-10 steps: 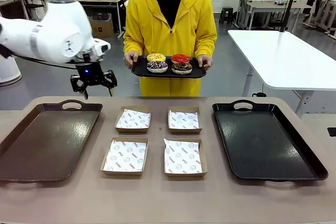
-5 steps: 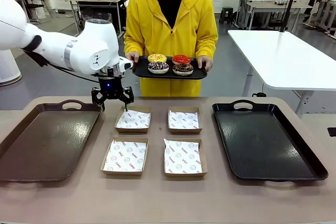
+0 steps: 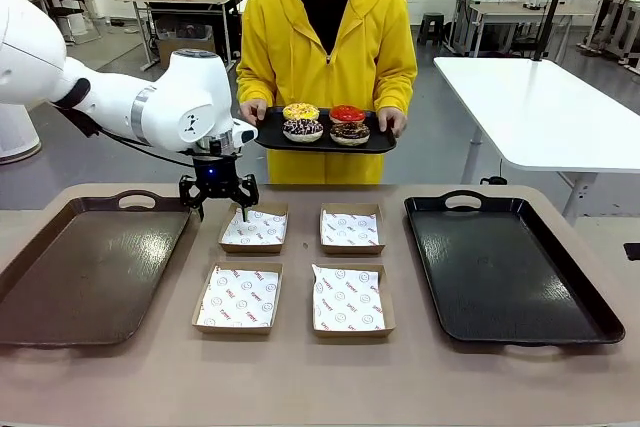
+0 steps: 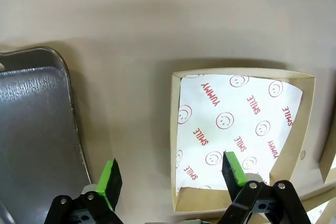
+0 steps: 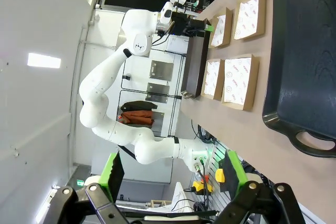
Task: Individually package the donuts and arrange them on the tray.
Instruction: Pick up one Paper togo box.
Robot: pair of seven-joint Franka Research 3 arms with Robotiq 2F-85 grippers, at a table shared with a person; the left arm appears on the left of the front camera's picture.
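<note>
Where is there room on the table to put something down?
Bare: the flat black tray on the right, the brown tray on the left, and the tan table strip nearest the robot. Crowded: the middle, where four paper-lined cardboard boxes sit close, the white left arm's open jaws above one.

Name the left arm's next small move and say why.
Probably lower straight down and close on the left wall of the far-left box. The open left gripper hangs above it, one finger over the bare table, the other over the paper liner. The donuts sit on the person's black tray.
</note>
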